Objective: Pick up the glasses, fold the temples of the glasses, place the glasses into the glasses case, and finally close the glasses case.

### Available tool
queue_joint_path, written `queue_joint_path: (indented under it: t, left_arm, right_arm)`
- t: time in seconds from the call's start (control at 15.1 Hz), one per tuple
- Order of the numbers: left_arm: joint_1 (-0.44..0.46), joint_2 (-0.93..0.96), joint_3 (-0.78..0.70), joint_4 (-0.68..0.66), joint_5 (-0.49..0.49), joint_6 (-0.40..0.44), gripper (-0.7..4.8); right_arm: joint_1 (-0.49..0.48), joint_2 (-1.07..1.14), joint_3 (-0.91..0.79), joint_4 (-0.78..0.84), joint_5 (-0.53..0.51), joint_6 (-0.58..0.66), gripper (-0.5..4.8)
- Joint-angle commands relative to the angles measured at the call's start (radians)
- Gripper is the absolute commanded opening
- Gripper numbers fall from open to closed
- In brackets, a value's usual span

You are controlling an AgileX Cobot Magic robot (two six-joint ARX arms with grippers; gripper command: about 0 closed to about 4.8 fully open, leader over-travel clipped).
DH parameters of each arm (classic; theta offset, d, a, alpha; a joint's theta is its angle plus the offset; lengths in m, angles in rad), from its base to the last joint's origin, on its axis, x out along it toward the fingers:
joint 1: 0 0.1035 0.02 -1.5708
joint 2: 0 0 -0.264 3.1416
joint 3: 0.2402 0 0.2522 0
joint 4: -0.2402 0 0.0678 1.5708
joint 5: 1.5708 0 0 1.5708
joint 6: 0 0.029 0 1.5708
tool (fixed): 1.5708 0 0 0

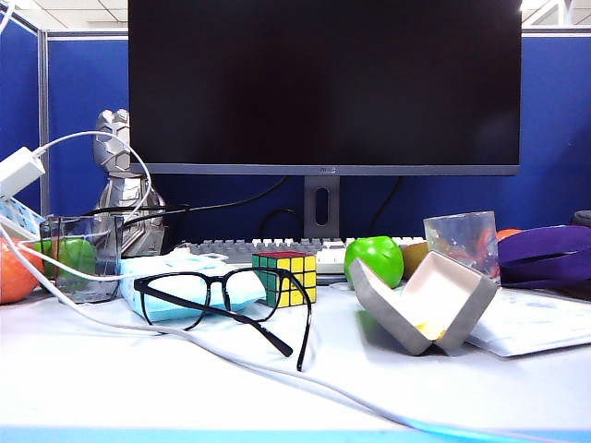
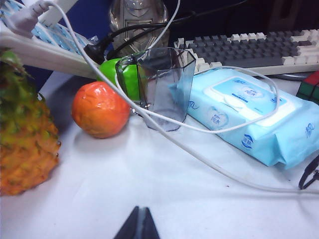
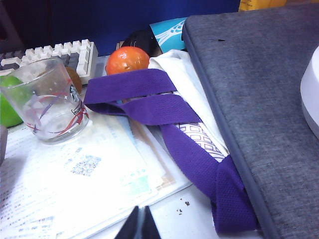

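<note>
Glasses (image 1: 222, 297) lie unfolded beside open glasses case (image 1: 425, 305).

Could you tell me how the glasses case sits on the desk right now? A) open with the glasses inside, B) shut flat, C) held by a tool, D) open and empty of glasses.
D: the glasses case gapes open on the desk, while the glasses lie apart, temples unfolded.

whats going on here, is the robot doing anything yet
Nothing is being handled yet. The glasses lie on the table with temples unfolded, in front of the blue tissue pack. The glasses case sits open to their right. The left tool and right tool are both shut and empty, away from the glasses.
</note>
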Motion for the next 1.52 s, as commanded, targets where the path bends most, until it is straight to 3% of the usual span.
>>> queue_joint_path:
  t: [0.07, 0.4, 0.53, 0.59, 0.86, 1.12, 1.32, 1.45, 1.52]
  left_arm:
    - [0.000, -0.002, -0.002, -0.014, 0.000, 0.000, -0.05]
    - [0.000, -0.002, -0.001, -0.002, 0.010, -0.012, -0.05]
    - [-0.001, -0.002, 0.010, 0.080, 0.002, -0.094, -0.05]
    - [-0.001, -0.002, 0.054, 0.098, -0.050, -0.160, -0.05]
    - [0.000, 0.043, 0.220, 0.100, -0.154, -0.162, -0.05]
    - [0.000, 0.335, 0.505, 0.130, -0.199, -0.155, -0.05]
    - [-0.002, 0.623, 0.755, 0.125, -0.024, -0.150, -0.05]
    - [-0.002, 0.805, 0.895, 0.061, 0.161, -0.150, -0.05]
    - [-0.002, 0.905, 0.959, 0.001, 0.303, -0.150, -0.05]
  right_arm:
    - [0.001, -0.002, -0.006, 0.022, -0.003, 0.004, -0.01]
    - [0.001, -0.002, 0.004, 0.022, -0.003, 0.058, -0.01]
    - [0.001, -0.002, 0.055, 0.025, -0.003, 0.081, -0.01]
    - [0.001, -0.002, 0.108, 0.024, -0.004, 0.083, -0.01]
    - [0.001, 0.023, 0.285, 0.000, -0.099, 0.111, -0.01]
    - [0.001, 0.192, 0.519, -0.002, -0.116, 0.111, -0.01]
    - [0.002, 0.406, 0.725, 0.002, -0.161, 0.111, -0.01]
    - [0.002, 0.498, 0.831, 0.002, -0.174, 0.101, -0.01]
    - [0.002, 0.549, 0.892, 0.000, -0.225, 0.100, -0.01]
